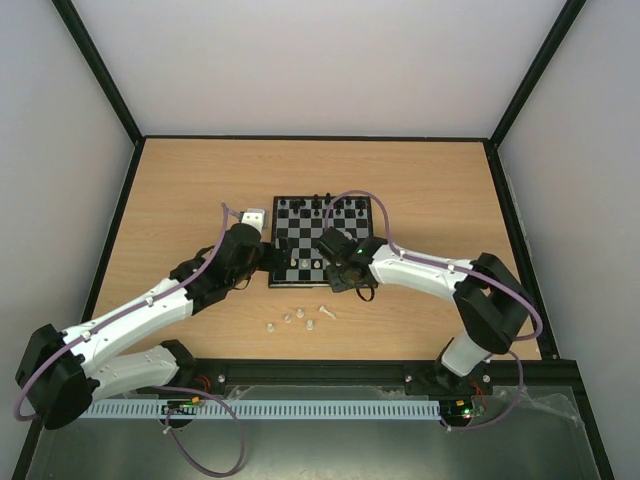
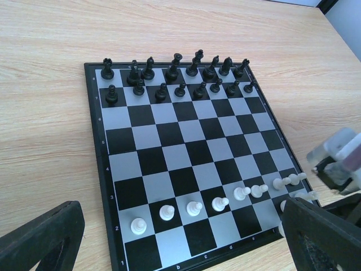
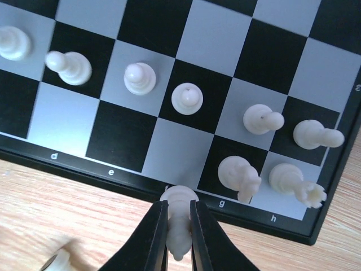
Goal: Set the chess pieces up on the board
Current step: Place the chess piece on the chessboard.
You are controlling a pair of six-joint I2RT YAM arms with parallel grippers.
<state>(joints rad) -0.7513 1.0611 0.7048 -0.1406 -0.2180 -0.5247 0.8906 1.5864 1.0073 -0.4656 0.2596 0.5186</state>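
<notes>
Fingers [image 3: 152,243] of our right gripper [image 3: 179,210] are pinching a pale chess piece [image 3: 179,199] tight between them; we are holding it over the near border of the board [image 3: 73,121], by the f mark; pale pawns [image 2: 194,208] are standing along the second row; two larger pale pieces [image 3: 240,176] are sitting on the g and h corner squares; black pieces [image 2: 172,72] are filling the two far rows; our left gripper [image 1: 265,260] is hanging spread wide at the board's left side, holding nothing; several loose pale pieces [image 1: 298,318] are lying on the table [image 1: 180,200] just off the near edge.
</notes>
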